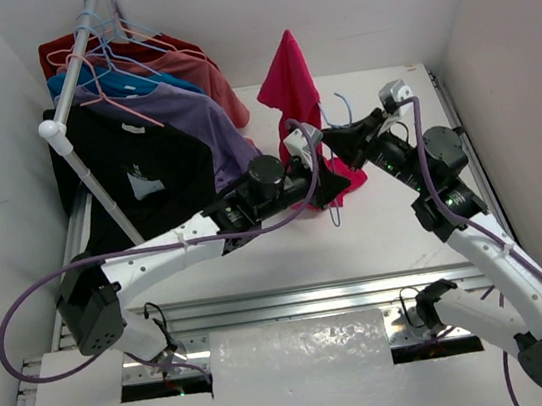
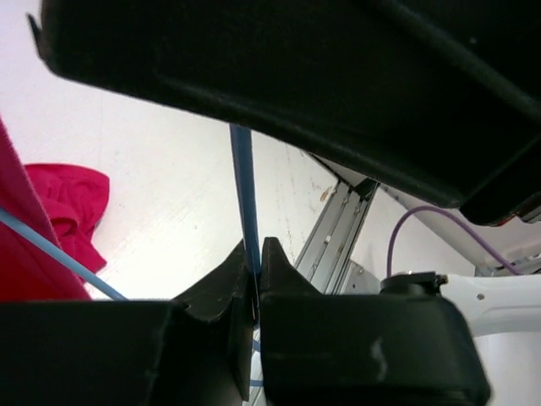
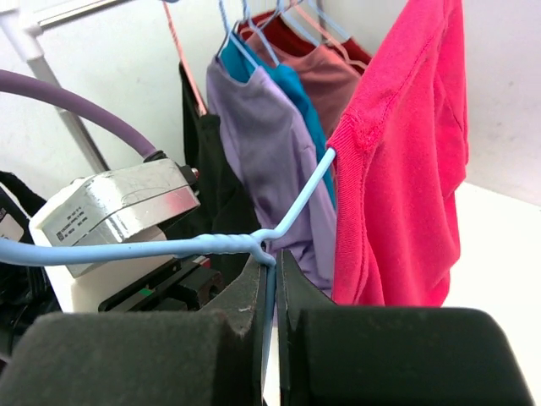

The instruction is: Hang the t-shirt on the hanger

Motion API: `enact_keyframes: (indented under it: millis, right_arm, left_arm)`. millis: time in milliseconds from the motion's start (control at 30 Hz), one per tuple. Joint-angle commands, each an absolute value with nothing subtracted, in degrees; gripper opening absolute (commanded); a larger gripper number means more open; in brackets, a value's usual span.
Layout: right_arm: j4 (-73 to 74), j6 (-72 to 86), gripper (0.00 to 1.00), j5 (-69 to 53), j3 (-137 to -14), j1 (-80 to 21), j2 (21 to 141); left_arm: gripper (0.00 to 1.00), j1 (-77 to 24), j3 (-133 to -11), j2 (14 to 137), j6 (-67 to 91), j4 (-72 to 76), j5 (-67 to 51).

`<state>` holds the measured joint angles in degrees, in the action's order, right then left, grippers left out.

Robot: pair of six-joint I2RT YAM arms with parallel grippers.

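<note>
T-shirt [image 1: 293, 84] hung on one hanger [image 3: 203, 244] arm, upper centre | left claw [image 2: 256, 269] clamps hanger wire | right claw [image 3: 272, 275] pinches its neck

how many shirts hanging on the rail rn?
5 on the rail: dark red shirt farthest, then salmon shirt, teal shirt, purple shirt, black shirt nearest. Others may hide between. The t-shirt, off the rail at the hanger, isn't counted.
</note>
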<state>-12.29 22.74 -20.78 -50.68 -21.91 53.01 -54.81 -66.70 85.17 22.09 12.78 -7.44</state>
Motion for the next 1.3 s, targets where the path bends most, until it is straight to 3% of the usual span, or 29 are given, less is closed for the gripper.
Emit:
enact_keyframes:
  millis: [0, 67, 133, 200, 333, 467, 500, 667, 767, 867, 1067, 1167, 1267]
  right_arm:
    - [-23.0, 23.2, 0.0, -15.7, -46.4, -21.9, 50.4]
    - [-26.7, 23.7, 0.0, -15.4, -44.8, -21.8, 49.1]
    - [-30.2, 23.8, 0.0, -16.0, -42.4, -21.8, 48.3]
    - [-32.0, 23.7, 0.0, -16.8, -41.5, -21.8, 48.0]
    - [-33.8, 22.9, 0.0, -18.1, -40.3, -21.8, 47.2]
    - [-33.1, 22.1, 0.0, -18.7, -39.6, -21.8, 46.8]
    - [-32.7, 21.9, 0.0, -18.6, -39.5, -21.8, 46.8]
    - [-29.3, 20.0, 0.0, -18.4, -40.3, -21.8, 46.3]
    - [-28.6, 19.9, 0.0, -19.2, -40.3, -21.8, 46.2]
    - [-29.3, 20.0, 0.0, -19.4, -39.6, -21.7, 45.4]
    - [-28.8, 19.4, 0.0, -19.9, -37.6, -21.7, 41.8]
    - [-27.5, 19.4, 0.0, -21.3, -37.9, -21.7, 40.9]
    - [-27.5, 19.9, 0.0, -21.4, -37.4, -21.7, 39.1]
  left_arm:
    - [0.0, -56.0, -70.2, 83.9, 19.3, 13.2, -6.9]
    - [0.0, -56.2, -70.8, 83.9, 19.1, 12.2, -7.4]
    - [0.19, -56.2, -70.7, 83.8, 18.8, 12.0, -8.0]
    - [0.24, -56.2, -70.3, 83.5, 18.5, 12.2, -8.4]
    - [0.46, -56.2, -69.3, 82.3, 17.8, 12.1, -9.2]
    - [0.56, -56.2, -69.0, 80.8, 16.6, 10.5, -9.6]
    - [0.75, -56.2, -69.1, 80.5, 16.4, 9.8, -10.0]
    - [0.8, -56.2, -68.9, 76.0, 13.9, 2.0, -17.7]
    - [0.9, -56.2, -70.7, 73.9, 14.2, -7.6, -23.7]
    - [0.91, -56.7, -71.9, 71.1, 14.0, -15.1, -24.4]
    - [0.98, -56.7, -77.5, 60.7, 14.8, -29.8, 10.2]
    - [1.0, -56.5, -78.7, 57.1, 5.6, -26.9, 26.3]
    - [1.0, -55.6, -79.1, 57.0, -8.1, -21.5, 32.8]
